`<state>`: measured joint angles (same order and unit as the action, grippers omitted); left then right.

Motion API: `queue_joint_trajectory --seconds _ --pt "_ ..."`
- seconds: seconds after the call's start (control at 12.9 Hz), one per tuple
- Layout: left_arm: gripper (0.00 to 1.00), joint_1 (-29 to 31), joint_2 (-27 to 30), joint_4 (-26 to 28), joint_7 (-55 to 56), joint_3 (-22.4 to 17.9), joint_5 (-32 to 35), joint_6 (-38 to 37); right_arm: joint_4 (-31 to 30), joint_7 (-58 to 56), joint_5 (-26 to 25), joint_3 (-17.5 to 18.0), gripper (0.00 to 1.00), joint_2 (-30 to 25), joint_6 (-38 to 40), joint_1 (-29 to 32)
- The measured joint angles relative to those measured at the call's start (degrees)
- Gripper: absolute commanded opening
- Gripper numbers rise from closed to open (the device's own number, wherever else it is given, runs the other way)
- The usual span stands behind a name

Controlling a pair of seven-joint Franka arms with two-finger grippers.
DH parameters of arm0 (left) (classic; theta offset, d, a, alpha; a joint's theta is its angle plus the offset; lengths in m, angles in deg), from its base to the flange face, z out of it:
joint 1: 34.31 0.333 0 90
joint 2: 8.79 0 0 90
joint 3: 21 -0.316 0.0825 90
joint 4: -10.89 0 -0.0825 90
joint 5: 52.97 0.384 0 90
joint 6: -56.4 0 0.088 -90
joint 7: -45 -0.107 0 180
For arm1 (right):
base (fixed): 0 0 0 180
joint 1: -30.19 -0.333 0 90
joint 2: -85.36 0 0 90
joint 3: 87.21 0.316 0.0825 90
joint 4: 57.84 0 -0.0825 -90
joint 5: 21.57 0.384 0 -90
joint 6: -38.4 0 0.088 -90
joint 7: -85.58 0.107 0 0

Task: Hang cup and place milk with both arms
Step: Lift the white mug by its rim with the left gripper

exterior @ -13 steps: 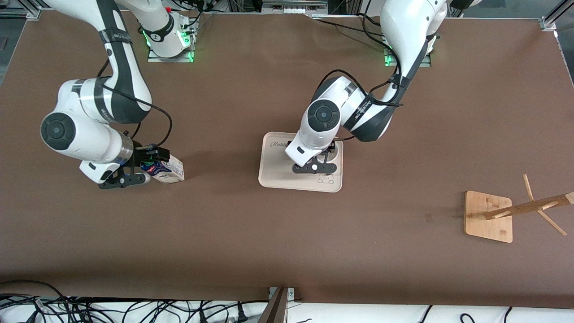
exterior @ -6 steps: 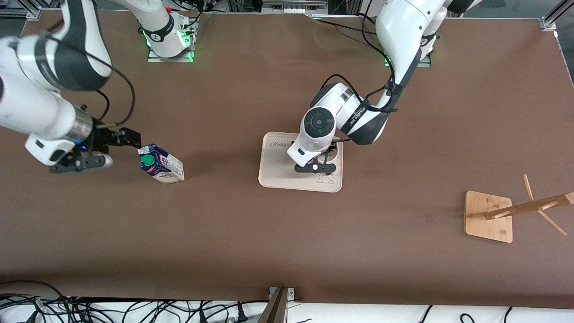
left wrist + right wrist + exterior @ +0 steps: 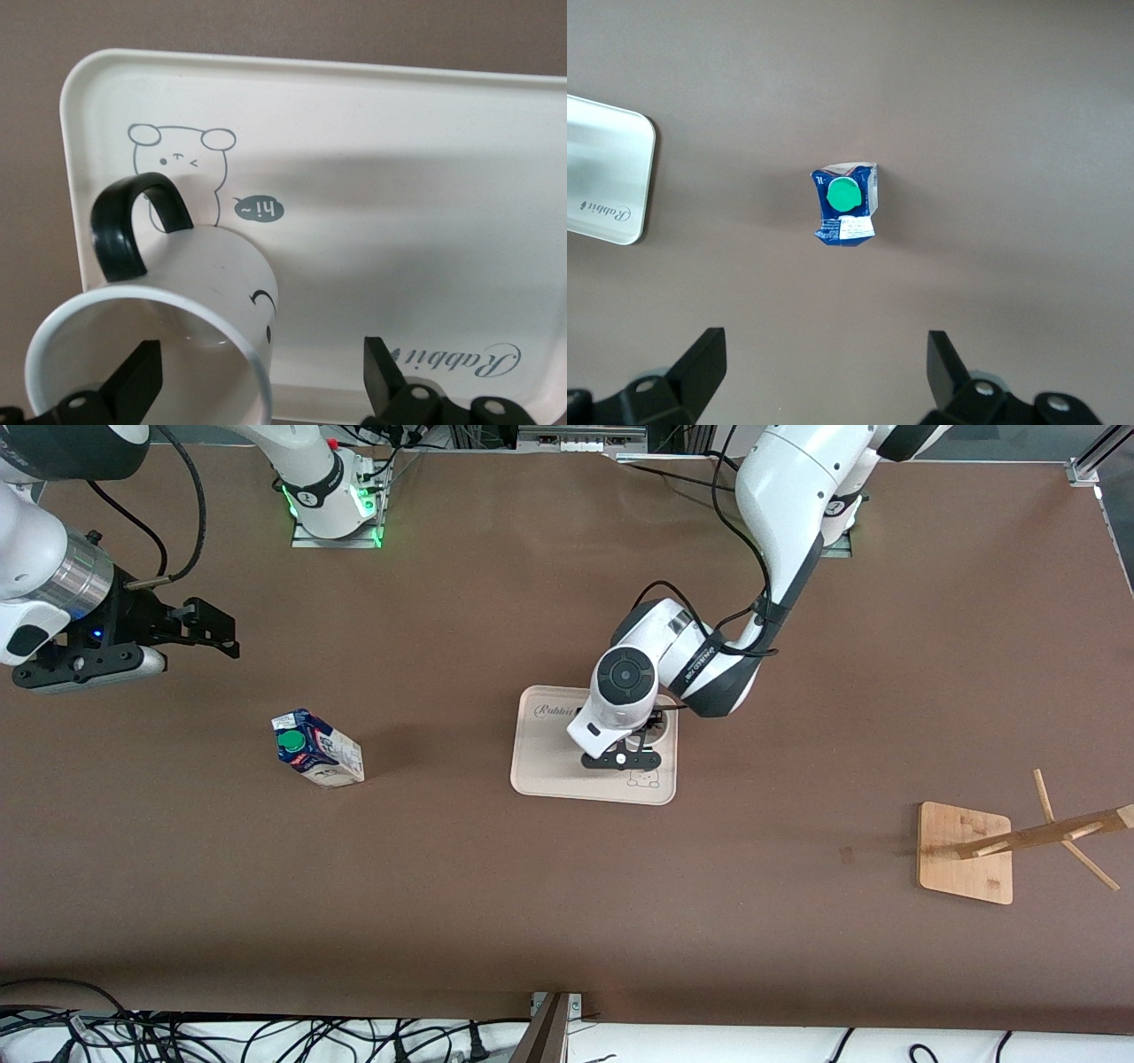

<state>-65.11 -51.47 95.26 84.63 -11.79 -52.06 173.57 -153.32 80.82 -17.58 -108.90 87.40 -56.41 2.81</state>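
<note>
The milk (image 3: 317, 748) stands on the bare table toward the right arm's end; in the right wrist view the milk (image 3: 846, 204) shows its green cap from above. My right gripper (image 3: 215, 629) is open and empty, high over the table, with nothing between its fingers in its wrist view (image 3: 824, 367). The cup (image 3: 177, 301) stands on the cream tray (image 3: 399, 177), handle up in that view. My left gripper (image 3: 261, 381) is open, low over the tray, one finger inside the cup and one outside. In the front view the left gripper (image 3: 640, 737) hides most of the cup (image 3: 654, 728).
The cream tray (image 3: 540, 762) lies mid-table; its corner shows in the right wrist view (image 3: 607, 168). A wooden mug rack (image 3: 966, 850) with slanting pegs stands toward the left arm's end, nearer the front camera. Cables run along the table's near edge.
My right gripper has left the milk and risen, moving toward the table's end and the bases. The milk stays put. My left gripper has come down over the tray.
</note>
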Motion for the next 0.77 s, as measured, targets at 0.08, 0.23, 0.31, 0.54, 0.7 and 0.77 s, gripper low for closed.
queue_joint_trajectory --seconds 0.08,0.23,0.31,0.54,0.7,0.77 --pt "0.92 -0.01 -0.22 0.0 0.0 0.01 0.02 0.2 -0.26 0.0 -0.11 -0.01 1.0 0.08 -0.01 0.0" --pt "0.14 -0.02 -0.66 0.0 0.01 0.02 0.05 0.72 -0.43 0.0 -1.52 -0.13 1.0 0.06 -0.02 0.01" --pt "0.0 -0.02 -0.78 0.0 0.02 0.02 0.05 0.8 -0.43 0.0 -2.41 -0.15 1.0 -0.03 -0.02 0.01" --pt "0.0 -0.02 -0.82 0.0 0.13 0.04 0.05 0.82 -0.43 0.0 -2.94 0.08 1.0 -0.33 -0.02 0.55" --pt "0.0 0.02 -0.9 0.01 0.28 0.02 0.05 0.81 -0.43 -0.1 -3.01 5.61 1.0 -0.34 -0.02 6.6" --pt "0.0 0.07 -0.89 0.0 0.4 -0.03 0.05 0.8 -0.43 -0.27 -3.02 11.07 1.0 -0.34 -0.02 12.34"
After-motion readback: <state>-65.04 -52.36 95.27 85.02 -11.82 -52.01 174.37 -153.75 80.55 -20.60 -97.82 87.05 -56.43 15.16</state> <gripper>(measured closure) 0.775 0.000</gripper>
